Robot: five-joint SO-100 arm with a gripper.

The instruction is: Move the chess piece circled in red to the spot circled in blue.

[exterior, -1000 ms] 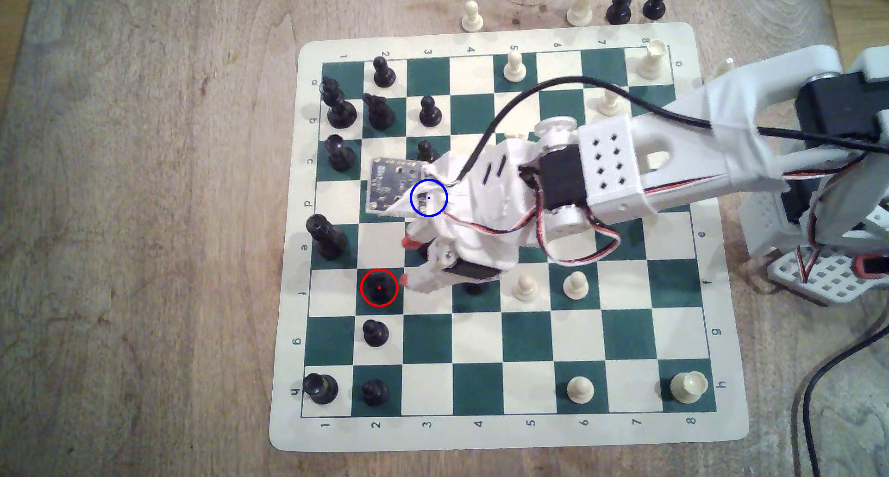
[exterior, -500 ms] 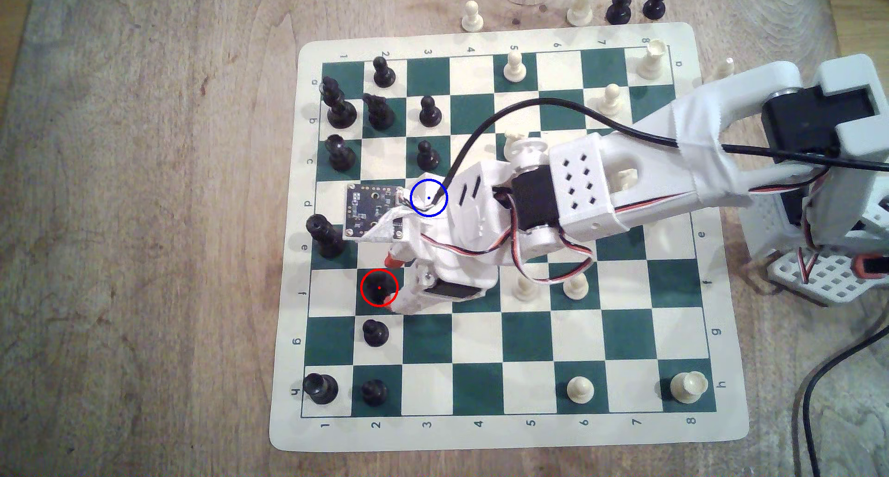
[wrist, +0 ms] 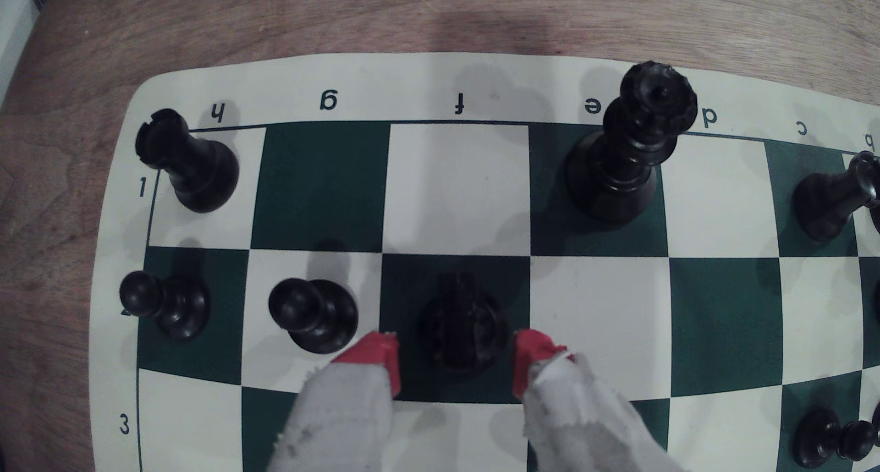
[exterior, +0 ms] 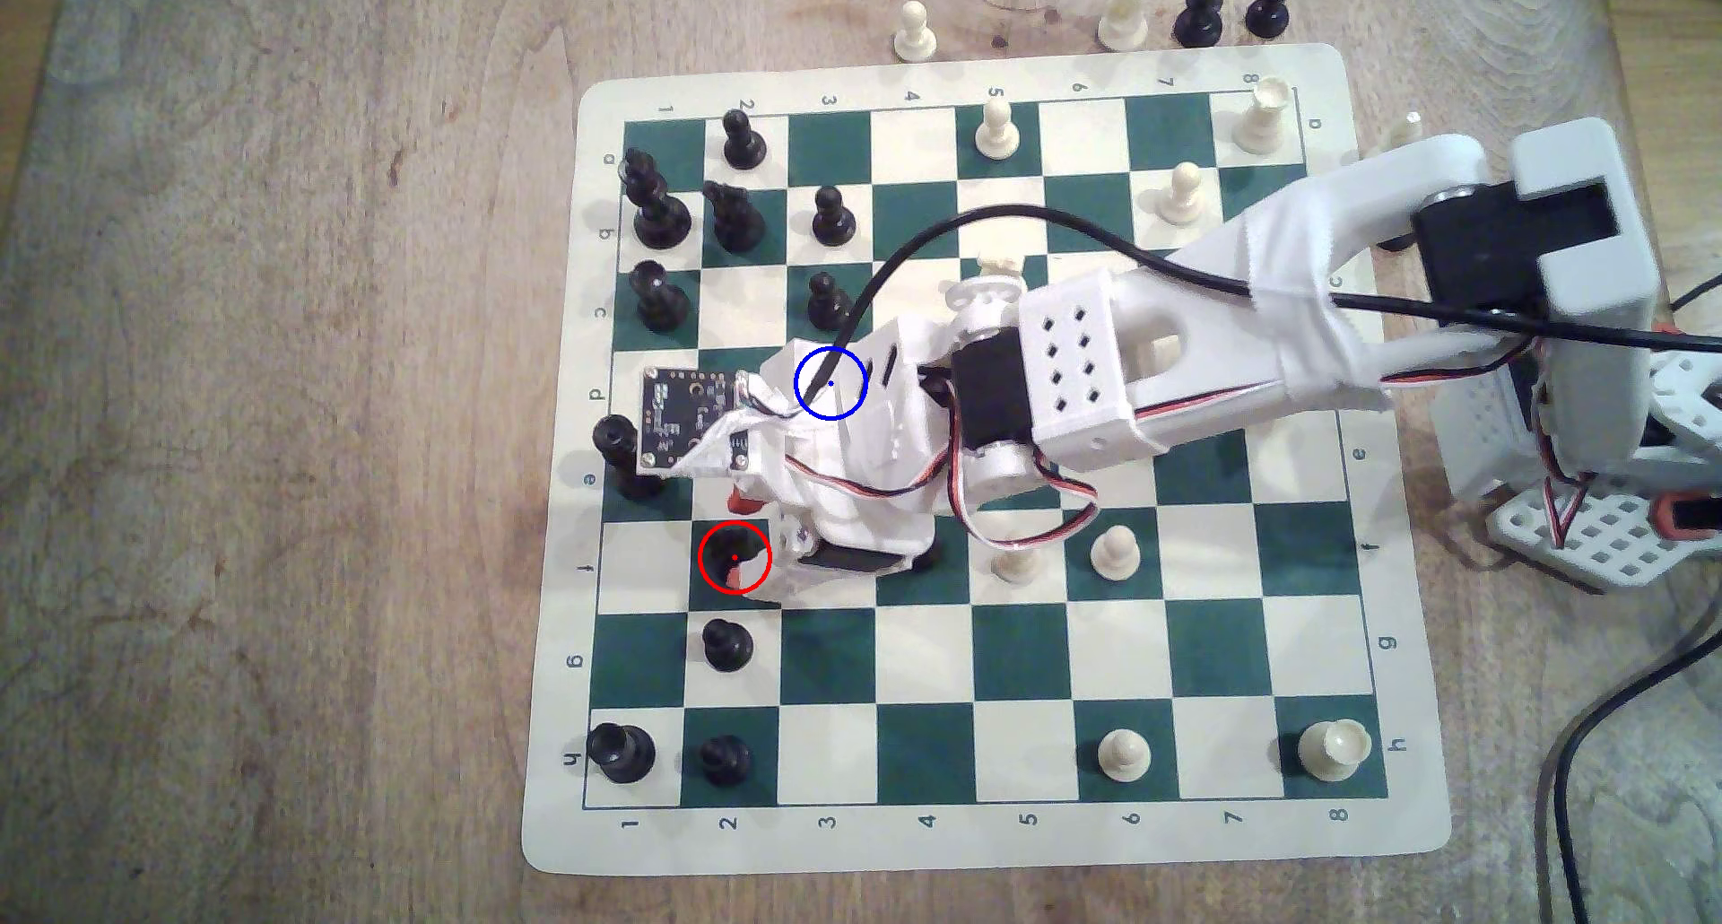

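Now grasp step: end effector (wrist: 456, 358) open, red fingertips (wrist: 381, 353) flanking black knight (wrist: 461, 327) on red-ringed green square, holding nothing. Next, likely: close, lift, carry to blue-ringed spot (exterior: 830, 383), mind neighbouring pawn (wrist: 312, 312).

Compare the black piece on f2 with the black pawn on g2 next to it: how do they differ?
The f2 piece has a blocky, angular head and a wider base; the g2 pawn has a small ball head and slimmer body. The f2 piece stands on a dark green square, the g2 pawn on a cream one. The open pincer has a red tip on either side of the f2 piece; the pawn stands just outside one tip. Both are black and upright.
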